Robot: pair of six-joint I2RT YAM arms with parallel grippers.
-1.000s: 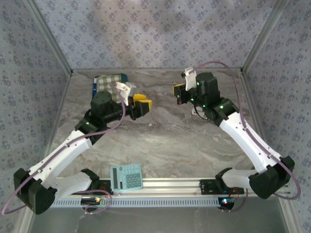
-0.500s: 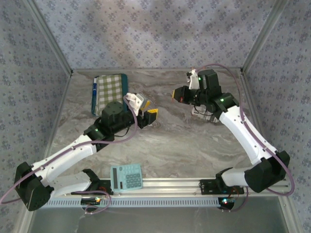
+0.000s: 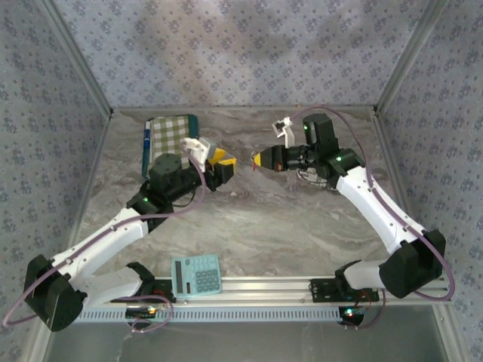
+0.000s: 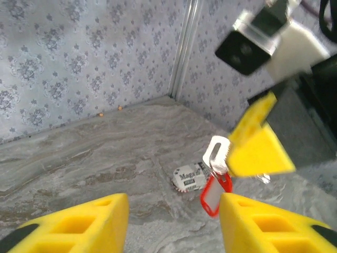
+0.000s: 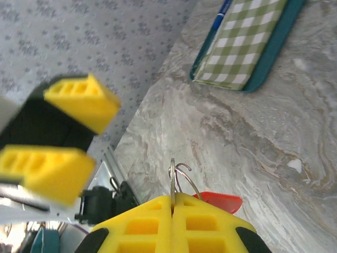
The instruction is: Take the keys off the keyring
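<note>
My right gripper (image 5: 172,197) is shut on the keys: a flat silver key (image 4: 216,153) pinched at its edge, with a red oblong tag (image 4: 212,193) hanging under it. The thin wire keyring (image 5: 187,176) loops out beside the key (image 5: 172,178), with the red tag (image 5: 218,201) behind it. In the top view the right gripper (image 3: 259,160) points left above the middle of the table. My left gripper (image 3: 224,163) faces it a short gap away. The left gripper (image 4: 174,226) is open, nothing between its yellow fingers (image 4: 79,226), with the keys just ahead of its right finger.
A green checked case (image 3: 167,136) with a blue pen lies at the back left. A teal calculator (image 3: 196,275) sits at the near edge by the rail. A small white printed label (image 4: 190,178) lies on the marble table (image 3: 287,219) under the right arm.
The right gripper has turned to point left and moved toward the left gripper. The left arm swung out toward the middle and came back. Its jaws have narrowed slightly.
</note>
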